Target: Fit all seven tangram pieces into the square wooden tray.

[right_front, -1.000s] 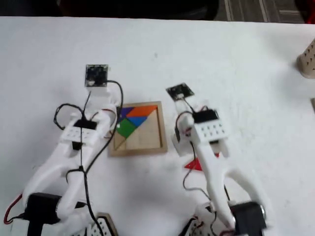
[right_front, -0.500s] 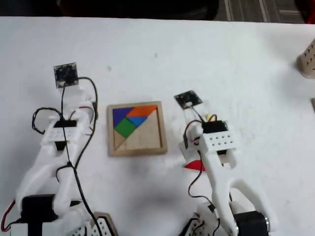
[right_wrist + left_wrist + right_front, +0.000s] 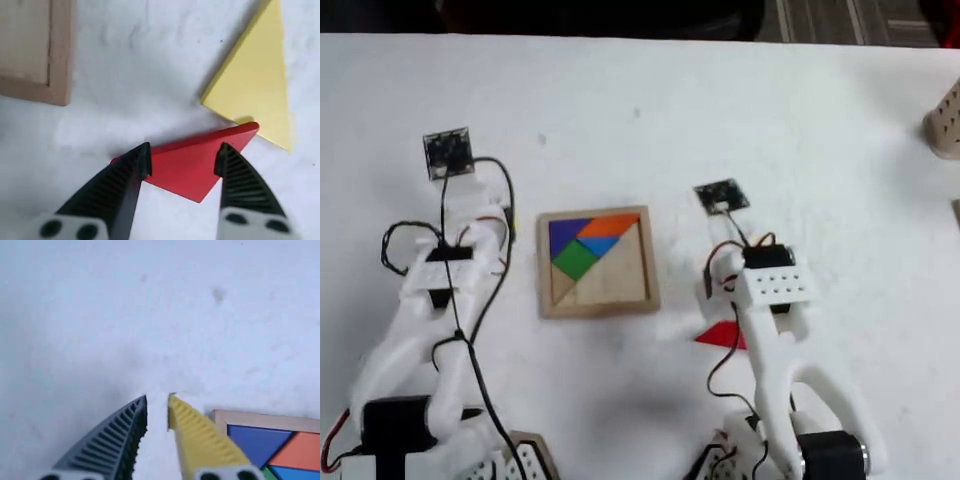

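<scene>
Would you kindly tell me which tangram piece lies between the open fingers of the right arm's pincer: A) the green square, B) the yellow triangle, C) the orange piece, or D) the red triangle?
D: in the right wrist view the right pincer is open with one finger at each side of the red triangle, while the yellow triangle lies on the table past its fingertips.

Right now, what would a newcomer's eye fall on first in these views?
The square wooden tray mid-table is only partly filled: a blue piece, an orange piece and a green piece sit toward its far side. Beside it, the open right gripper straddles a red triangle, whose tip meets a yellow triangle.
</scene>
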Robot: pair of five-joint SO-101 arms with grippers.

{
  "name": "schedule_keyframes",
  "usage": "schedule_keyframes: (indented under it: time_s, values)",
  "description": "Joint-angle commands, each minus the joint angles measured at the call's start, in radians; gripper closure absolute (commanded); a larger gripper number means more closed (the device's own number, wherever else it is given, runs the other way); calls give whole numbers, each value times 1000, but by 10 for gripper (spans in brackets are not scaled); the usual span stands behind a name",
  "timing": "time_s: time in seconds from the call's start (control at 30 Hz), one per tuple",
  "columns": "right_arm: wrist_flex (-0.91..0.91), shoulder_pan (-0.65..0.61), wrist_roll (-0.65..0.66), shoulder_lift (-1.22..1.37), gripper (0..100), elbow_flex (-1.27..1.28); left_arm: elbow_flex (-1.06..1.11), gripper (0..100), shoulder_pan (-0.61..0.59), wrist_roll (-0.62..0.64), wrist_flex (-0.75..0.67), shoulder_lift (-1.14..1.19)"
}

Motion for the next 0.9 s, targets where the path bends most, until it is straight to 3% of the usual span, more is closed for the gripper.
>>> schedule_keyframes:
  time_s: [0.0, 0.17, 0.3, 0.6, 0.8, 0.87]
  values:
    - [-65, 38, -74, -39, 793, -23, -8, 788, -2, -6, -29, -48]
    - [-104, 39, -51, -38, 793, -18, -9, 783, -4, -8, -29, -48]
    - [-105, 39, 114, -8, 791, -29, -9, 782, -2, -8, -29, -47]
    - [-99, 113, 236, 312, 784, -215, -6, 779, 21, -8, -29, -47]
    - [-104, 148, 235, 363, 609, -247, 5, 781, 21, -8, -29, -47]
    - [-105, 142, 235, 363, 598, -241, 5, 781, 22, -8, -29, -47]
